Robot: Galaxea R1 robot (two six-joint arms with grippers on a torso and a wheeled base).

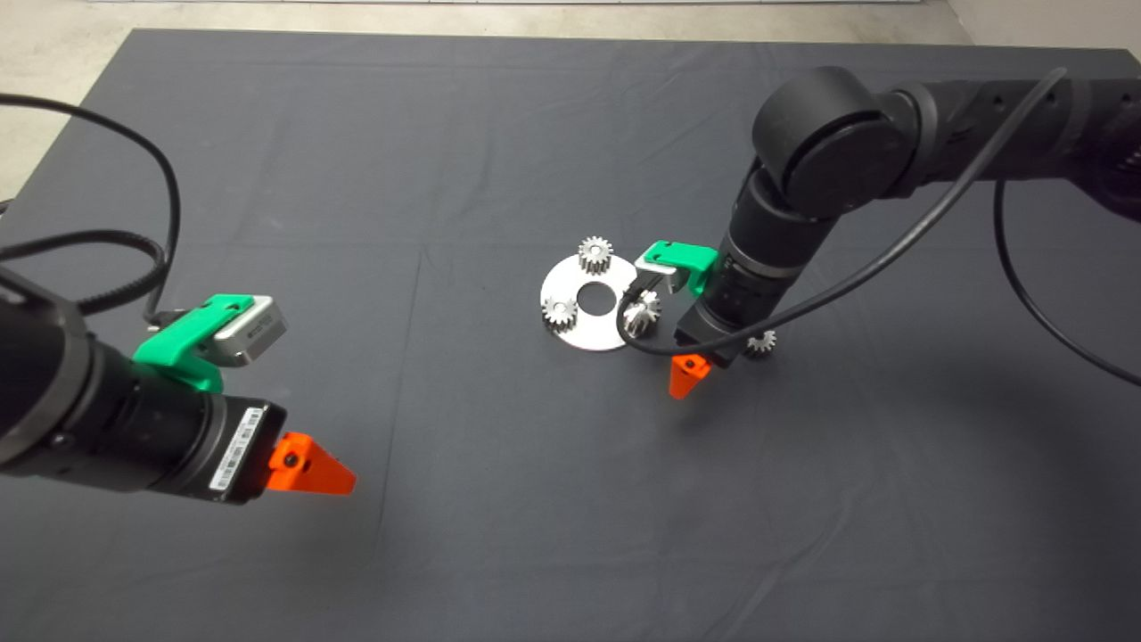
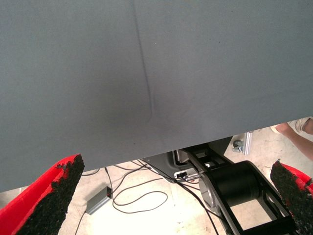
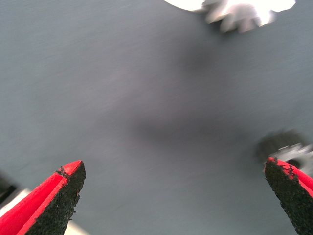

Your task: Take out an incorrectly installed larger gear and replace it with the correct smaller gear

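The larger gear sits on the plate, unremoved.
Right fingers spread wide, hovering just beside it toward the desk's near edge; left fingers spread, parked.

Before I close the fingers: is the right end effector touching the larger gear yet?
Apart. In the right wrist view the right end effector is open over bare mat, and the larger gear sits well beyond its fingertips.
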